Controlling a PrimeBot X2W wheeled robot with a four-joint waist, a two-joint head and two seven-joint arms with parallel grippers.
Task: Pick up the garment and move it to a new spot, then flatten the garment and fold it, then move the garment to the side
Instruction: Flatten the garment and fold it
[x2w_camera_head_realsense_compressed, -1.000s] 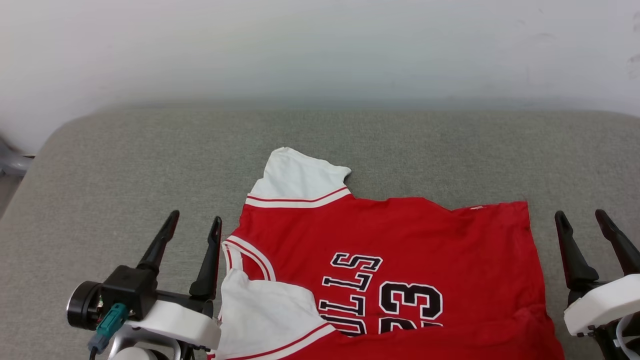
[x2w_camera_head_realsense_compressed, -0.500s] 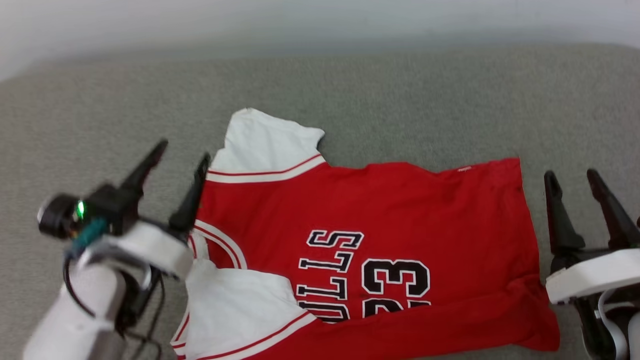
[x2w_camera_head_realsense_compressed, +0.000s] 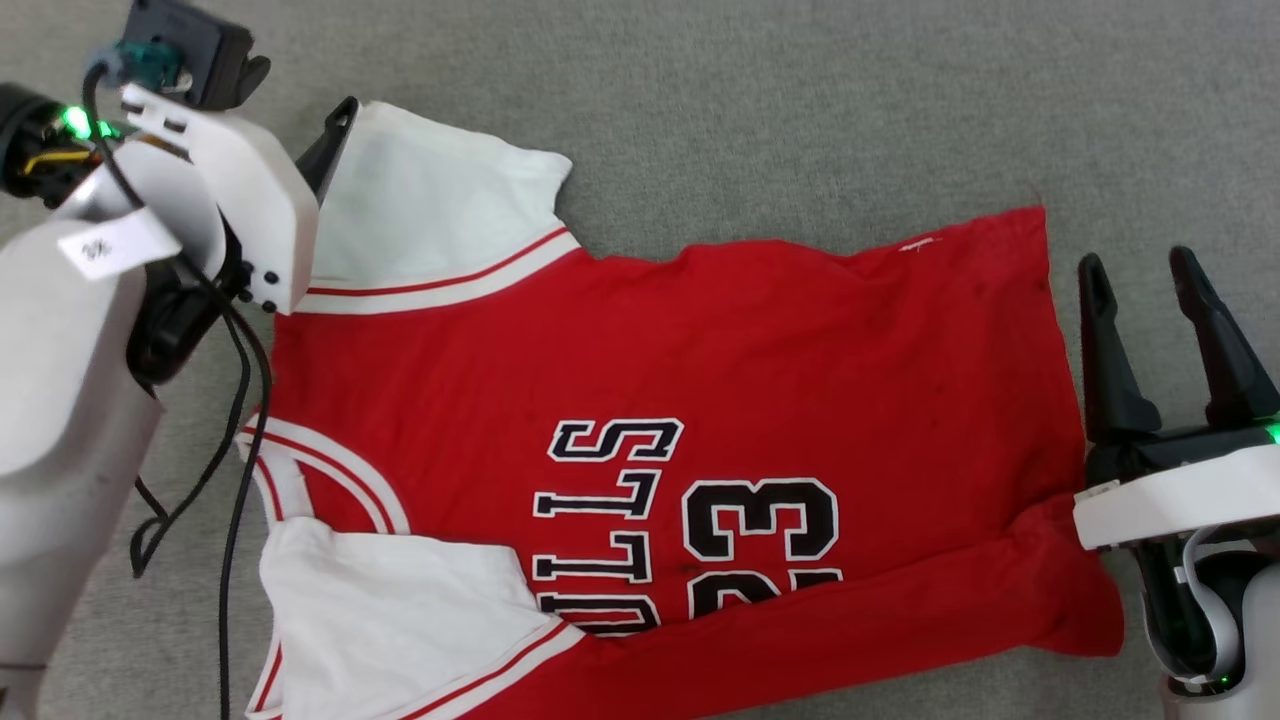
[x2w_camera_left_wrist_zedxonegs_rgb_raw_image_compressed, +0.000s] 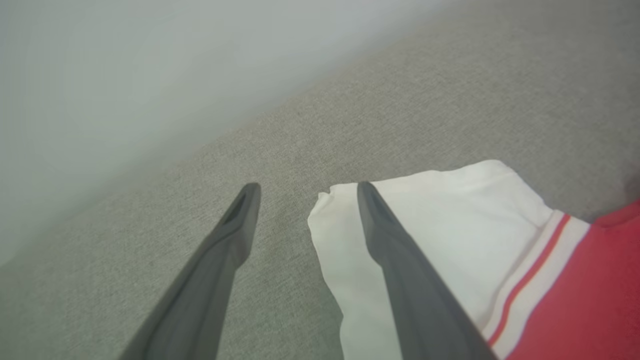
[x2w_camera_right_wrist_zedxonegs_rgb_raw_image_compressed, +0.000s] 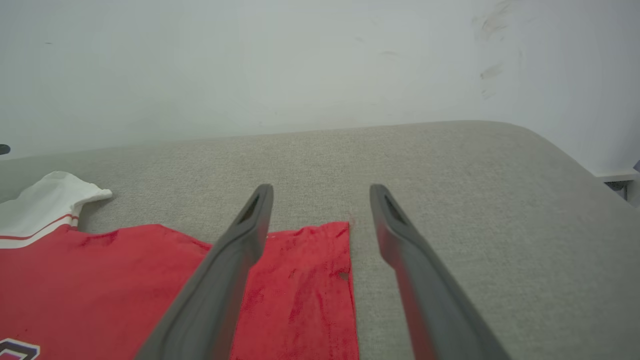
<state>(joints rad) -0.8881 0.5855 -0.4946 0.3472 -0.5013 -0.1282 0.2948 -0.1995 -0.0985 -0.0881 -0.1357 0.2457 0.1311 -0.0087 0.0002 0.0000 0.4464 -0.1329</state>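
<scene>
The garment (x2w_camera_head_realsense_compressed: 760, 340) lies spread front-up across the middle of the grey cushion (x2w_camera_head_realsense_compressed: 800, 100), its near edge rolled over. I judge it light, limp and quick to bunch (thin knit, no stiffness), so corners are where I'd pinch. My left gripper (x2w_camera_left_wrist_zedxonegs_rgb_raw_image_compressed: 306, 187) stands wide, straddling the far white sleeve's (x2w_camera_left_wrist_zedxonegs_rgb_raw_image_compressed: 440, 220) edge. My right gripper (x2w_camera_right_wrist_zedxonegs_rgb_raw_image_compressed: 320, 187), also wide and empty, sits at the hem corner (x2w_camera_right_wrist_zedxonegs_rgb_raw_image_compressed: 335, 235). The left arm's cable (x2w_camera_head_realsense_compressed: 238, 420) dangles beside the collar (x2w_camera_head_realsense_compressed: 300, 470) and could snag.
</scene>
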